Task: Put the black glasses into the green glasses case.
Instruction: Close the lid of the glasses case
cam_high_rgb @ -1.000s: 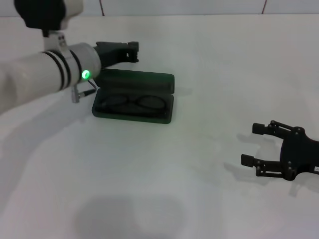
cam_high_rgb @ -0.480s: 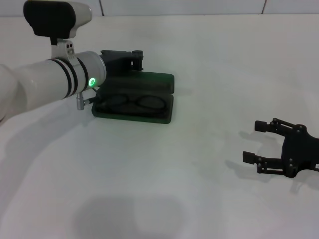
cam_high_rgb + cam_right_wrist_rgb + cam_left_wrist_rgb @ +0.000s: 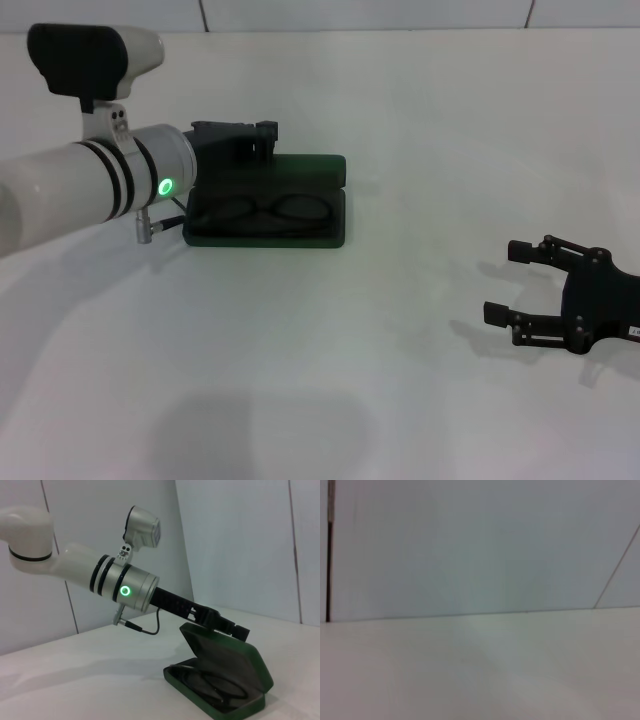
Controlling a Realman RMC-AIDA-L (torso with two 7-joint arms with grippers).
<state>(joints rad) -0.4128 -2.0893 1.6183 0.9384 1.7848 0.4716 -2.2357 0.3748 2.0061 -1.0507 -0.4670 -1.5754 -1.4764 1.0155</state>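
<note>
- Fingers of the right gripper (image 3: 512, 285) are seen spread apart with nothing between them; this gripper is held low over the white desk (image 3: 420, 120) at about four o'clock in the head view, well apart from the case.
- Fingers of the left gripper (image 3: 262, 140) cannot be judged as spread or pressed together: only a dark block is made out at the end of the arm in both the head view and the right wrist view (image 3: 227, 627).
- The left gripper is found at the back edge of the green glasses case (image 3: 300, 235), up against the raised lid (whether it is actually touched cannot be told).
- The case is placed on the desk at about ten o'clock from the middle of the head view, with its lid tilted partway up over the base, as is shown more plainly in the right wrist view (image 3: 235, 675).
- The black glasses (image 3: 268, 209) are seen lying inside the base of the case, both lenses side by side on the lining; they are also made out in the right wrist view (image 3: 212, 686).
- A lit green ring (image 3: 165, 186) is shown on the white left forearm.
- Only bare desk and a pale wall are given by the left wrist view.
</note>
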